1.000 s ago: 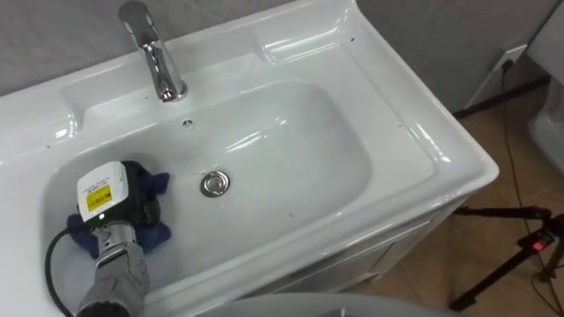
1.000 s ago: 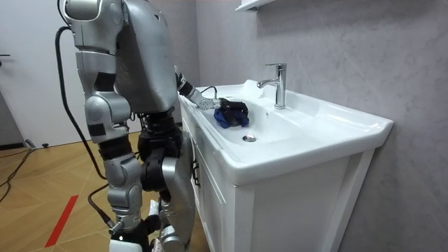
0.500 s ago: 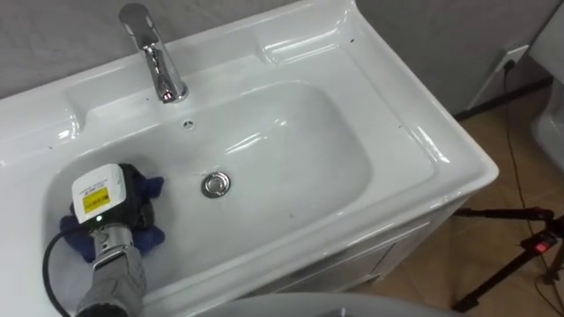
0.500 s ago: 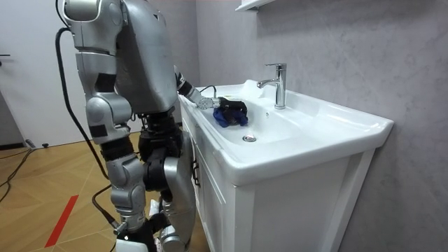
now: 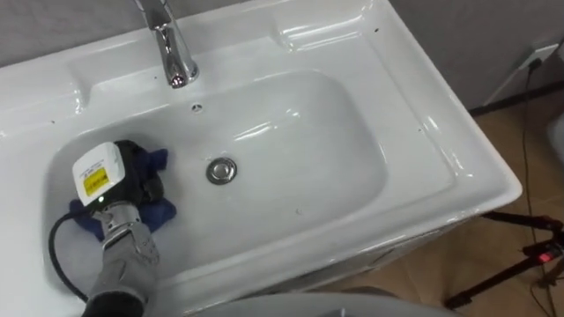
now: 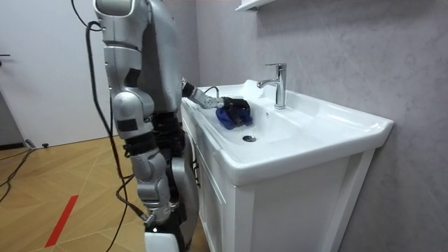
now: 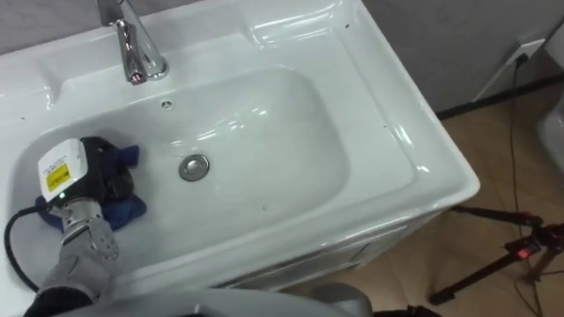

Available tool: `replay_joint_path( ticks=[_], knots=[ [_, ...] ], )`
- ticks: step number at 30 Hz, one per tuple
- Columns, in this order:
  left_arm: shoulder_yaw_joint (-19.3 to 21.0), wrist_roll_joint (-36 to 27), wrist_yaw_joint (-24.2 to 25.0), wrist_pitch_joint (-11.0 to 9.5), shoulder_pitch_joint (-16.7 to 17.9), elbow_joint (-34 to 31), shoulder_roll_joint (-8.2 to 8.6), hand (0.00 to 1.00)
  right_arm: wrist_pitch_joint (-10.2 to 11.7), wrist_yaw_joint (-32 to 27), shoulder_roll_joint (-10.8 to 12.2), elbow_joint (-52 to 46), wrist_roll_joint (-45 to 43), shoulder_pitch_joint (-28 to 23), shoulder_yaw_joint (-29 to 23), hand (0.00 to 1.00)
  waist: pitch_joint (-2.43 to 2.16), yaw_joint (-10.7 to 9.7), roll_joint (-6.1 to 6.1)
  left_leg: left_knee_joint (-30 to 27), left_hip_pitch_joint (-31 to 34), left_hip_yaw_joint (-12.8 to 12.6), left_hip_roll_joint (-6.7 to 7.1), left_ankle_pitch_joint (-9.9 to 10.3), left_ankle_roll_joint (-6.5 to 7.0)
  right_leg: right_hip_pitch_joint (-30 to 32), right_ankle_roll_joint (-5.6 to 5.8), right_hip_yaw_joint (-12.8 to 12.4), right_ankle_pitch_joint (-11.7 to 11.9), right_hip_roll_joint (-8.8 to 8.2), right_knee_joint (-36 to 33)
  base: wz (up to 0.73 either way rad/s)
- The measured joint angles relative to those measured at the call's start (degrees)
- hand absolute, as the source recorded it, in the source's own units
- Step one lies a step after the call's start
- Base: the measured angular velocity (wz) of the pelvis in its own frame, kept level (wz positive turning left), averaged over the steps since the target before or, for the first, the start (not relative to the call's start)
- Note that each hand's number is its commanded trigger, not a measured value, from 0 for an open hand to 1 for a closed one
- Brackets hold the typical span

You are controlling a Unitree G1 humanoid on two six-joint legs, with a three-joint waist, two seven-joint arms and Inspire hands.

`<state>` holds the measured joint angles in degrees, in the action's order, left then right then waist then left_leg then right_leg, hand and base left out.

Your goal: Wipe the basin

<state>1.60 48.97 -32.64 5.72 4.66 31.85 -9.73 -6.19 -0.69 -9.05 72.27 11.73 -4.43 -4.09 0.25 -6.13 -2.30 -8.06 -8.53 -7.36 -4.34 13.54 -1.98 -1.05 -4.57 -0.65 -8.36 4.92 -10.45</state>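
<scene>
The white basin (image 5: 291, 141) has a chrome drain (image 5: 221, 170) in the middle of its bowl and a chrome faucet (image 5: 169, 44) behind it. A blue cloth (image 5: 157, 214) lies on the bowl's left slope. My left hand (image 5: 119, 176) rests on top of the cloth with its dark fingers curled over it. The room view has the same hand (image 6: 234, 112) and cloth (image 6: 225, 119) in the basin, left of the faucet. My right hand (image 6: 158, 213) hangs low at my side, beside the vanity.
I stand against the white vanity cabinet (image 6: 280, 203). The wide flat rim (image 5: 441, 97) runs around the bowl. A tripod leg and cable (image 5: 529, 238) lie on the wooden floor to the right. A grey wall stands behind the faucet.
My body has shifted toward the room view's right, closer to the vanity, and the head view moved with it. Hand and cloth stay at almost the same spot left of the drain.
</scene>
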Motion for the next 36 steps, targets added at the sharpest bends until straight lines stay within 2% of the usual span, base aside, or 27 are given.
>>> replay_joint_path(
  ticks=[2,6,7,13,14,16,20,24,29,36],
  knots=[
    [-0.3,0.1,0.8,0.2,0.0,-2.4,0.09,1.00,1.1,0.0,0.1,-0.2,1.5,0.2,0.9,0.00,0.02,0.0,0.00,-0.4,0.7,0.6,0.09,0.0,0.00,0.0,0.02,0.8,0.0,-0.25,0.2,0.16],
    [-0.7,0.1,0.9,0.2,0.3,-11.5,0.03,1.00,2.1,0.5,0.2,-0.6,4.5,-0.3,1.3,0.00,0.05,0.5,0.01,-0.5,1.5,1.4,0.11,0.0,0.00,0.0,0.08,1.9,0.1,-0.41,1.1,0.15],
    [-1.0,0.1,0.9,0.1,1.2,-14.0,0.03,1.00,2.5,0.7,0.2,-0.6,4.6,-0.3,1.5,0.00,-0.01,0.5,-0.10,-0.5,1.7,1.4,0.11,0.0,0.00,-0.1,0.08,2.2,0.1,-0.46,1.4,0.14],
    [0.3,0.5,0.6,-0.4,2.1,-20.7,-0.16,1.00,3.6,1.4,0.1,-0.3,4.2,-1.4,1.7,0.00,-0.05,1.5,-0.11,-0.5,1.9,1.8,0.09,0.0,0.00,-0.1,0.04,2.5,0.1,-0.48,1.6,0.04],
    [0.4,0.5,0.4,-0.5,2.1,-21.5,-0.39,1.00,3.7,1.4,0.1,-0.3,4.2,-1.5,1.7,0.00,-0.05,1.6,-0.11,-0.6,1.9,1.8,0.11,0.0,0.00,-0.1,0.04,2.6,0.1,-0.50,1.6,0.00],
    [0.5,0.6,-1.1,-1.2,2.1,-24.0,-2.02,1.00,3.7,1.5,0.0,0.1,4.2,-1.7,1.7,0.00,-0.09,1.7,-0.18,-0.6,1.9,1.8,0.15,0.0,0.00,-0.1,0.04,2.6,0.1,-0.55,1.6,0.00],
    [0.5,0.7,-1.8,-1.2,2.1,-26.7,-3.21,1.00,3.7,2.1,-0.5,1.3,4.6,-1.6,1.7,0.00,-0.28,1.8,-0.63,-0.6,1.8,1.8,0.22,0.0,0.00,-0.2,0.05,2.6,0.1,-0.61,1.7,0.00],
    [0.5,0.7,-1.9,-1.2,2.2,-29.5,-4.19,1.00,3.6,2.1,-0.8,1.3,5.3,-1.7,2.6,0.00,-0.07,2.1,-0.97,-0.6,1.4,1.8,0.20,0.0,0.00,-0.7,0.05,2.6,0.1,-0.59,1.8,0.00],
    [0.5,0.9,-2.1,-1.2,2.2,-29.6,-4.43,1.00,3.6,1.6,-1.0,1.3,5.1,-1.6,2.8,0.00,0.08,2.2,-1.26,-0.6,1.2,1.8,0.23,0.0,0.00,-1.0,0.07,2.6,0.1,-0.61,1.9,0.00],
    [1.1,3.5,-2.1,-1.0,2.4,-29.6,-4.73,1.00,3.6,0.9,-1.1,1.3,4.0,-2.0,2.8,0.00,-0.05,3.6,-1.37,-0.6,1.4,1.9,0.25,0.0,0.00,-0.9,0.07,2.9,0.1,-0.66,2.0,0.02]
  ],
)
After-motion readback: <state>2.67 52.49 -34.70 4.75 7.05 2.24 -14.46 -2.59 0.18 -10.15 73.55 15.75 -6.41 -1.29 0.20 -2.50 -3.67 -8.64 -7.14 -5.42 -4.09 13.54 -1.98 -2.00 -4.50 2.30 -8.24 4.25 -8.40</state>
